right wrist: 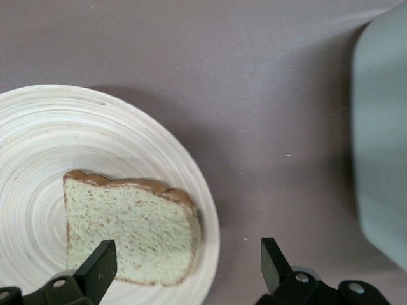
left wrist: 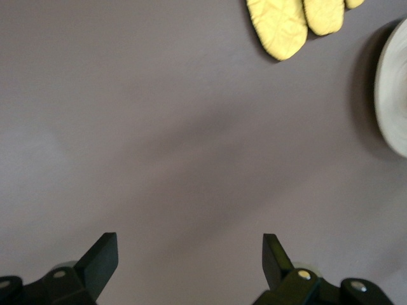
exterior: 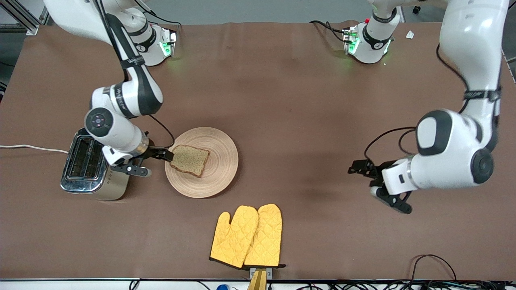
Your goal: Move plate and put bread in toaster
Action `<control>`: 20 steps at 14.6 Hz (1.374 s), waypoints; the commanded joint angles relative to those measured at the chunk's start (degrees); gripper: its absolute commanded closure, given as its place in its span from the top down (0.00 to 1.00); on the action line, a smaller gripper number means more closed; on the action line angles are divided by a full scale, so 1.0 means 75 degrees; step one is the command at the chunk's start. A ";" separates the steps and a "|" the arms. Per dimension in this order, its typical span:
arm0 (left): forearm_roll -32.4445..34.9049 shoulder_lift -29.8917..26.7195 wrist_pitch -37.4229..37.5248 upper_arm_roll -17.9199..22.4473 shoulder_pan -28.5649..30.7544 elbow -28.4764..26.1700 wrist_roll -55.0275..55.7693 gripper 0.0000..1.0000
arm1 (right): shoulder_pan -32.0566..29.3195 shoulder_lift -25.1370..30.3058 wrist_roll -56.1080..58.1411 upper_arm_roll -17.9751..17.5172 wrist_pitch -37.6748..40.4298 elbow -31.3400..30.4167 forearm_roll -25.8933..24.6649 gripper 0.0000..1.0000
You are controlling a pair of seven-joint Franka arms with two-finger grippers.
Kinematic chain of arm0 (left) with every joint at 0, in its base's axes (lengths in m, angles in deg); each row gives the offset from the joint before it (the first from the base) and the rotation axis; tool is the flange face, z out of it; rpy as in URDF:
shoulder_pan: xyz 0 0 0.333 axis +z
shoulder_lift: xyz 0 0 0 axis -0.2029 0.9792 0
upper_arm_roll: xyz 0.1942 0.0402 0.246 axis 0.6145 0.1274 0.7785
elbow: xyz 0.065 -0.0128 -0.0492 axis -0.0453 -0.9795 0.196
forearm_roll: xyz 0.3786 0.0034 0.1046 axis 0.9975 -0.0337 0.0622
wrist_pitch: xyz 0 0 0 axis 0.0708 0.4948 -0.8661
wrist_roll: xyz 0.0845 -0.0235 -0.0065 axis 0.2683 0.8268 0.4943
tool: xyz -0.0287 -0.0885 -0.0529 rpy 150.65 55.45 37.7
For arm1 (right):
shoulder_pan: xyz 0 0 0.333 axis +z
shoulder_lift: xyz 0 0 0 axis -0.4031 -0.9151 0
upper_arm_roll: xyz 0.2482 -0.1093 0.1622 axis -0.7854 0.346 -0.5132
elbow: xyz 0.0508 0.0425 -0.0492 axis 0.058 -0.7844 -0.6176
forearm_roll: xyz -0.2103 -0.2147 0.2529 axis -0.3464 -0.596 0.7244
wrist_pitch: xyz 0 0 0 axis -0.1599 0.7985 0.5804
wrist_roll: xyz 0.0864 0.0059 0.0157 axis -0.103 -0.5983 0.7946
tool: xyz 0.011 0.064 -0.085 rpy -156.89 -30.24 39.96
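1. Bread first: the brown speckled wholegrain bread slice (exterior: 190, 160) with its darker crust is lying flat on the round light tan wooden plate (exterior: 219, 161), sitting toward the toaster side of the plate and not dead centre.
2. That grooved plate is on the brown worktop (exterior: 282, 100), just beside the two-slot toaster with the chrome top and cream sides (exterior: 90, 167), which stands toward the right arm's end of the worktop. Both slots look empty from above.
3. Right pincer (exterior: 167, 155) is well above the plate's rim, between toaster and bread, released with the fingers spread wide. In the right wrist view one fingertip (right wrist: 102, 264) is over the bread's edge and the other one is off the plate over bare worktop. Nothing is gripped.
4. Left pincer (exterior: 363, 167) hangs over bare worktop at the left arm's end, well apart from the plate, also spread wide and holding nothing. That arm is moving.
5. A pair of yellow quilted oven mitts (exterior: 248, 237) lies nearer the front camera than the plate, side by side and touching.
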 commanded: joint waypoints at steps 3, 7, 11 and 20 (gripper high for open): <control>0.1372 -0.1962 0.1580 0.0030 -0.0037 -0.0443 0.1148 1.00 | 0.0256 0.0077 -0.0404 0.0042 -0.1037 -0.0851 0.0086 1.00; 0.1747 -0.2692 0.2169 0.0065 0.0104 -0.0478 0.1827 1.00 | 0.0373 0.0006 -0.0416 0.0054 -0.1155 -0.0969 0.0098 1.00; 0.1714 -0.2891 0.2287 0.0053 0.0397 -0.0443 0.2052 1.00 | 0.0361 -0.0087 -0.0416 0.0042 -0.1213 -0.1039 0.0098 0.87; 0.1644 -0.2833 0.2240 0.0229 0.0691 -0.0255 0.2004 1.00 | 0.0384 -0.0298 -0.0533 0.0042 -0.1530 -0.1156 0.0109 0.64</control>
